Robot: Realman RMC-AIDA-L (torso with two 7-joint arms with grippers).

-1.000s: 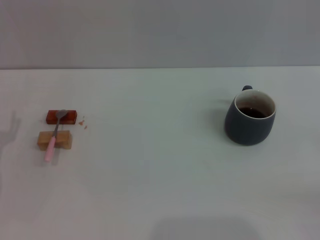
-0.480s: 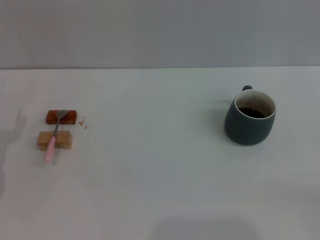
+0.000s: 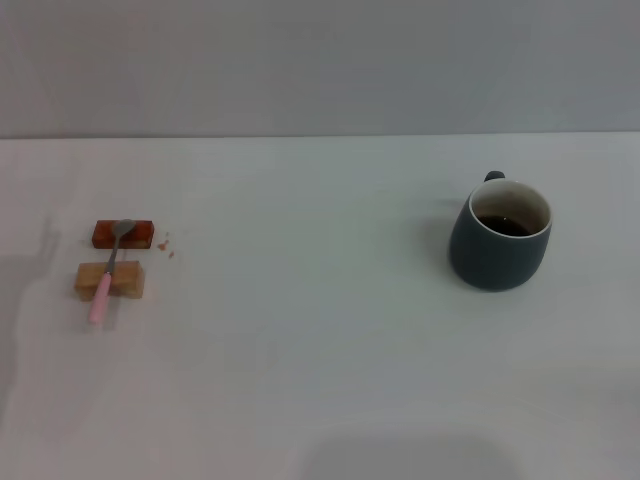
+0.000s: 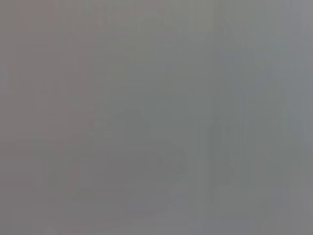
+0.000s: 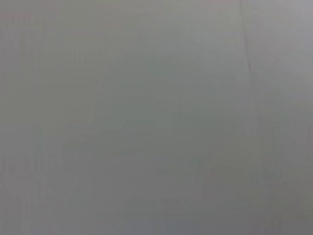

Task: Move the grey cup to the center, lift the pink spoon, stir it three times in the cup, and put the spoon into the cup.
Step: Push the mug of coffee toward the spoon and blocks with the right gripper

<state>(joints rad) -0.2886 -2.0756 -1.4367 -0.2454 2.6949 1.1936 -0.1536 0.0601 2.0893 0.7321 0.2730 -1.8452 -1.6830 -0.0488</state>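
The grey cup (image 3: 498,243) stands upright on the right side of the white table in the head view, its handle turned to the far side and dark liquid inside. At the left, the pink spoon (image 3: 107,272) lies across two small blocks: its metal bowl rests on the red-brown block (image 3: 124,234) and its pink handle crosses the tan block (image 3: 109,281). Neither gripper appears in any view. Both wrist views show only a plain grey surface.
A few reddish crumbs (image 3: 168,246) lie just right of the red-brown block. The white table (image 3: 300,330) stretches back to a grey wall. A faint shadow falls on the table's left edge.
The faint shadow at the table's left edge has crept slightly right. The cup, spoon and blocks have not moved.
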